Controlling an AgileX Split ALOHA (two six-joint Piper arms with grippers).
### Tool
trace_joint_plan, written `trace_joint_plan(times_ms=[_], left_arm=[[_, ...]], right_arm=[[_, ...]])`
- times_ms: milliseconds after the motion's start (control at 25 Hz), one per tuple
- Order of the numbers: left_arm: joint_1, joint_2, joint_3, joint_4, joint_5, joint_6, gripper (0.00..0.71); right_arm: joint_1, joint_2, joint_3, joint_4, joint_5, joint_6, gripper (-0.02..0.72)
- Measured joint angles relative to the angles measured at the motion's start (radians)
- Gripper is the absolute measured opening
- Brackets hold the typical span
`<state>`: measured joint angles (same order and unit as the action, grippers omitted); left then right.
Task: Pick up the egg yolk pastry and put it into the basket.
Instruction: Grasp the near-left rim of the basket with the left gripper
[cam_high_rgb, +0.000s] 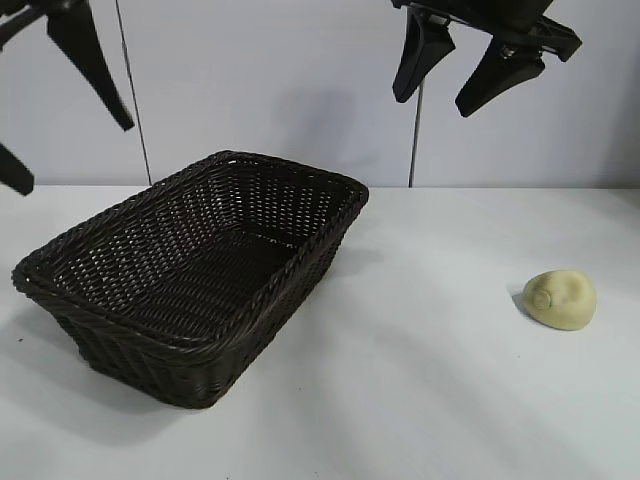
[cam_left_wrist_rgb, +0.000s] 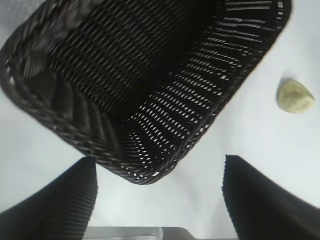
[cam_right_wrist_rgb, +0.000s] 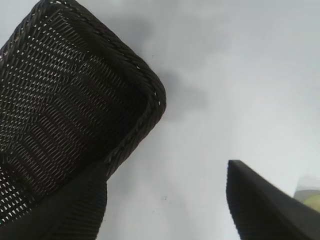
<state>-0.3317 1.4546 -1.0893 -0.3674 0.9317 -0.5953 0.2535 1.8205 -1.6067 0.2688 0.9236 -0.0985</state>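
Observation:
The egg yolk pastry (cam_high_rgb: 560, 299), a small pale yellow dome with a faint swirl, lies on the white table at the right; it also shows in the left wrist view (cam_left_wrist_rgb: 295, 97) and as a sliver in the right wrist view (cam_right_wrist_rgb: 310, 199). The dark woven basket (cam_high_rgb: 300, 250) stands left of centre, empty; its rim shows in both wrist views (cam_left_wrist_rgb: 150, 175) (cam_right_wrist_rgb: 145, 85). My right gripper (cam_high_rgb: 440, 100) hangs open and empty high above the table, up and left of the pastry. My left gripper (cam_high_rgb: 70, 150) hangs open and empty high at the far left, above the basket's left end.
The white table (cam_high_rgb: 420, 400) spreads around the basket and pastry, with a pale wall behind. Nothing else lies on it.

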Motion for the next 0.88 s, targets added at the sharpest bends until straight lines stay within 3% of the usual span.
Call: trace_joint_plan(times_ms=[400, 880], left_arm=[[0.000, 0.000, 0.179, 0.001, -0.202, -0.212, 0.514], [0.000, 0.061, 0.228, 0.001, -0.314, -0.273, 0.514]], right_arm=[[0.000, 0.000, 0.000, 0.000, 0.002, 0.000, 0.495], [0.000, 0.000, 0.000, 0.000, 0.002, 0.000, 0.495]])
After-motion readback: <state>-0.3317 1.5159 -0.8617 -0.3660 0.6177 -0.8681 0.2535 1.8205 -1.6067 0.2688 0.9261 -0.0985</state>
